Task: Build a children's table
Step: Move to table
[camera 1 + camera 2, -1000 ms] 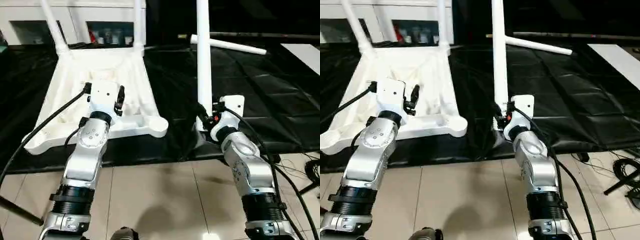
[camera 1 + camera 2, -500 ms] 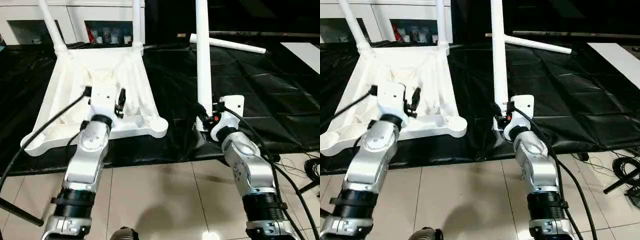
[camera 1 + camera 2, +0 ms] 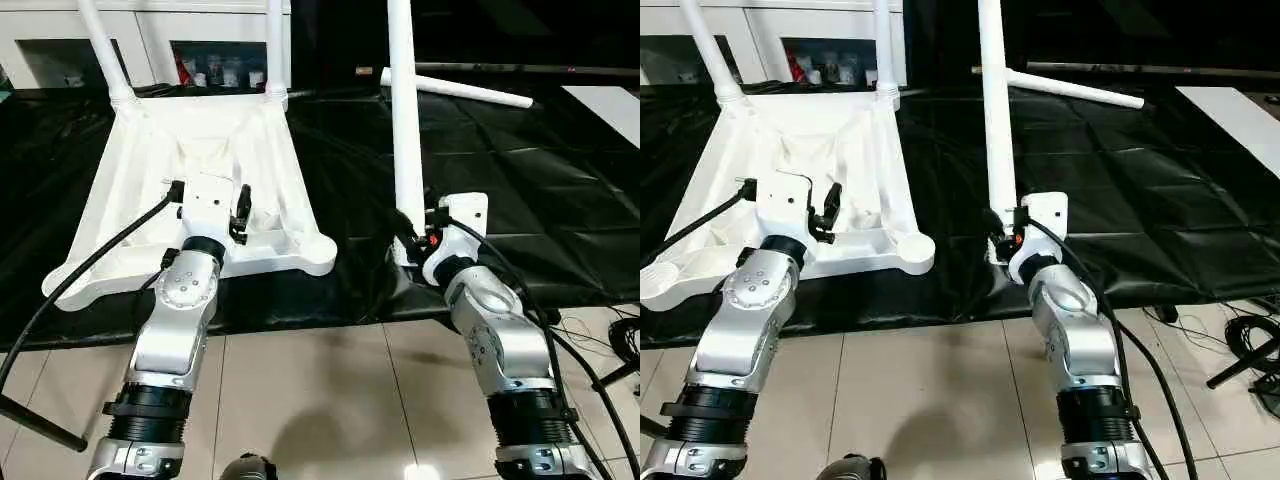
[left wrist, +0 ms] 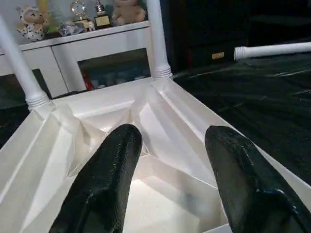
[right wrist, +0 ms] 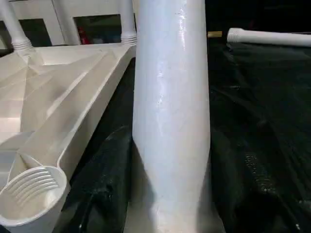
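Table top (image 3: 200,150) lies upside down on black sheet (image 3: 560,190), far-left side, ribs up. Two legs (image 3: 275,45) already stand in its far corner sockets; near-right socket (image 3: 318,252) empty. White cabinet (image 3: 150,40) behind it.

L gripper (image 4: 170,160) hovers over ribbed underside nr the near edge, fingers (image 4: 114,170) apart, nothing between them.

R gripper (image 3: 412,240) to the right of the top, clamped on lower end of a third leg (image 3: 405,110), held upright off the sheet, just beside empty socket.

Fourth leg (image 3: 460,90) lies flat on sheet, far back right.
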Robot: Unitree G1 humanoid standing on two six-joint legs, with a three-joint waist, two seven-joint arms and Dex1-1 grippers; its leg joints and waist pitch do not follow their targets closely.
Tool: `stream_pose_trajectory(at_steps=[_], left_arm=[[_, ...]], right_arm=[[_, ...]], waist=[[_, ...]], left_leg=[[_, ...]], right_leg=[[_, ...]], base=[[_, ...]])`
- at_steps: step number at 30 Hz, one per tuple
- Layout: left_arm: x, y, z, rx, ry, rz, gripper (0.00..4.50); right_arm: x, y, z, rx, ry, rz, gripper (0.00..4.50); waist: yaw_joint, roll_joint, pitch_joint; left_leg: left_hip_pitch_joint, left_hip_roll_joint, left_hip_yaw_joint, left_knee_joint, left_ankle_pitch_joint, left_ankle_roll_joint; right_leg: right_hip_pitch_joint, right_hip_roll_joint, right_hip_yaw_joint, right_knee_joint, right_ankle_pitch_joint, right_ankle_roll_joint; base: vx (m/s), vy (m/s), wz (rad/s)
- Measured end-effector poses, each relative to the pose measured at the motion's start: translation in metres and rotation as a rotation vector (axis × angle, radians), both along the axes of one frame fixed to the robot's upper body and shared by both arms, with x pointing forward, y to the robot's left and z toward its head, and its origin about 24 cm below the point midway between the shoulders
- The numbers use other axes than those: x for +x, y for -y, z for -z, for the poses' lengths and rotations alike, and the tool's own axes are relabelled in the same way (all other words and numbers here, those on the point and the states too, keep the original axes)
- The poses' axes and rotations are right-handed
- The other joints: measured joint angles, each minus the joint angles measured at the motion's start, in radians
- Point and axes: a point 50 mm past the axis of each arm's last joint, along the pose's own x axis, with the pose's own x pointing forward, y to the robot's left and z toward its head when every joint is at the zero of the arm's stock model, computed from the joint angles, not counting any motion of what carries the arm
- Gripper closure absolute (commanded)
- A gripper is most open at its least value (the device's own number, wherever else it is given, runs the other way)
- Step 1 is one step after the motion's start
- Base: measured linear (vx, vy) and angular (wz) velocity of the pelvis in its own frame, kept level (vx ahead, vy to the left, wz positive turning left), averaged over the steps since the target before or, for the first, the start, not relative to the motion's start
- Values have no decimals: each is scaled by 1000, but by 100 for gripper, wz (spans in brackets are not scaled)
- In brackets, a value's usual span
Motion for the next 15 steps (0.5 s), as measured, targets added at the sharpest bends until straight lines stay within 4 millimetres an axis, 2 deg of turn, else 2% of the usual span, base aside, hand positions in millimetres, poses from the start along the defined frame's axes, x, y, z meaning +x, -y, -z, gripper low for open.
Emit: stream_pose_trajectory(at_steps=[15], left_arm=[[-1,2,1,-36,-4,-4,186]], right_arm=[[0,0,0,-14,-1,-7,257]], waist=[[1,-3,-1]], left_leg=[[0,0,0,0,1,1]], right_leg=[[0,0,0,0,0,0]], base=[[0,0,0]])
